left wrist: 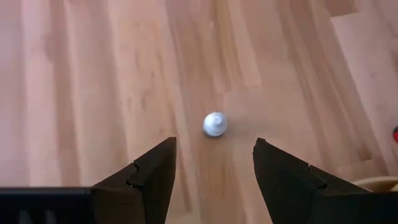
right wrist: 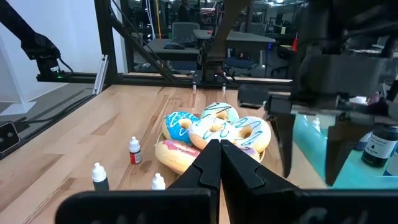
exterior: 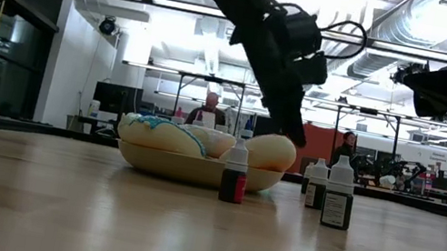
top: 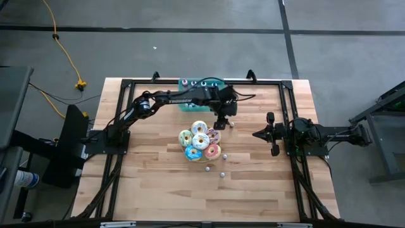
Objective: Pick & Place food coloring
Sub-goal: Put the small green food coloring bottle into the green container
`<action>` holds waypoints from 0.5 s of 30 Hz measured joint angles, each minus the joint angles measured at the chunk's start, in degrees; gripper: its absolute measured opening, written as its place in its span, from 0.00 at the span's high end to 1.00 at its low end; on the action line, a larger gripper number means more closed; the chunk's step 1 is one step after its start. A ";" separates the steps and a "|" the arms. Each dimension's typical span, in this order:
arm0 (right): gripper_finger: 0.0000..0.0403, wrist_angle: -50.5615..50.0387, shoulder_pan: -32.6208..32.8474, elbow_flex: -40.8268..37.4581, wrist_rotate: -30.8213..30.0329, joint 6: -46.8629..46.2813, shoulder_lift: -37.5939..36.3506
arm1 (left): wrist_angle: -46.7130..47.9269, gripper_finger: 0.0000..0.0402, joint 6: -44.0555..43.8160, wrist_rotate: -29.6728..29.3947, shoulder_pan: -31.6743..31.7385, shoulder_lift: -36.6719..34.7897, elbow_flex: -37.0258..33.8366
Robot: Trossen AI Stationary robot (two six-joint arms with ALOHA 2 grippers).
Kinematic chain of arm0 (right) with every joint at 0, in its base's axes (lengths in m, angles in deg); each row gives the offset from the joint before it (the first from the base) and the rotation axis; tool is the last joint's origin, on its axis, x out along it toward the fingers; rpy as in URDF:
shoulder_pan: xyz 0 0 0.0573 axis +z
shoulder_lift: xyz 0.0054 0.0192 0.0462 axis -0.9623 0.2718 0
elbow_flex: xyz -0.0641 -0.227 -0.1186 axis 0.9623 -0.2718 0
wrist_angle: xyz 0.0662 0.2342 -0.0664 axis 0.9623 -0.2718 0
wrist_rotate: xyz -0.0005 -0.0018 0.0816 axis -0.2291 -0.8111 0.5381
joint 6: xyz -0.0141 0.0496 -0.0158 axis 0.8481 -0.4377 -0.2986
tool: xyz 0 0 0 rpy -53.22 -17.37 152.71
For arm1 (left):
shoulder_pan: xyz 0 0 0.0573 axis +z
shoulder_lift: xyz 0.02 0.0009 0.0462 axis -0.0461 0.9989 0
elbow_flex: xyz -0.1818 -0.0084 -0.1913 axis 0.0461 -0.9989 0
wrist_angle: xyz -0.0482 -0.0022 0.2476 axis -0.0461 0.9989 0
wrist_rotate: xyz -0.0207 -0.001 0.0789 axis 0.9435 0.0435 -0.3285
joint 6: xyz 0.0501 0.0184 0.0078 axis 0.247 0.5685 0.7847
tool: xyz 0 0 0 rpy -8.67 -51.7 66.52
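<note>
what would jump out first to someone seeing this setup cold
The pile of frosted donuts in a dish at mid-table draws the eye first, with tiny food coloring bottles scattered on the wood just beside it. Next comes the left gripper, reaching across from the left and hanging with open jaws over one white-capped bottle. The right gripper waits at the table's right side, jaws shut.

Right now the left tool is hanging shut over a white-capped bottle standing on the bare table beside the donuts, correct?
Not quite: the left tool is open, not shut. The left wrist view shows its fingers spread apart, with the white-capped bottle standing free on the table beyond the gap. The rest holds.
</note>
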 joint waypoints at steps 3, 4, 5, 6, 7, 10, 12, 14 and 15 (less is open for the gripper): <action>1.00 0.01 0.00 -0.01 0.00 0.00 0.00 | -3.22 0.49 -0.04 2.26 0.02 0.00 -2.42; 1.00 0.02 -0.01 0.00 0.00 0.00 0.00 | -4.38 0.49 -0.06 2.72 0.01 0.00 -3.22; 1.00 0.00 -0.02 -0.02 0.00 0.00 0.00 | -5.57 0.49 -0.09 3.25 0.00 0.00 -3.90; 1.00 0.00 0.00 -0.02 0.00 0.02 0.00 | -6.60 0.49 -0.08 3.67 0.00 0.00 -4.47; 1.00 0.02 0.00 -0.02 -0.02 0.00 0.00 | -7.55 0.49 -0.03 3.73 0.00 0.00 -5.02; 1.00 0.01 0.00 0.00 -0.01 0.00 0.00 | -10.10 0.49 0.15 3.79 0.00 0.00 -6.88; 1.00 0.01 -0.01 0.00 -0.01 0.00 0.00 | -11.81 0.49 0.32 4.26 0.00 0.00 -7.85; 1.00 0.00 0.00 0.00 -0.01 0.00 0.00 | -13.03 0.49 1.63 5.14 0.00 0.00 -8.43; 1.00 0.02 0.00 -0.02 0.00 0.00 0.00 | -13.24 0.49 2.17 5.13 0.00 0.00 -8.52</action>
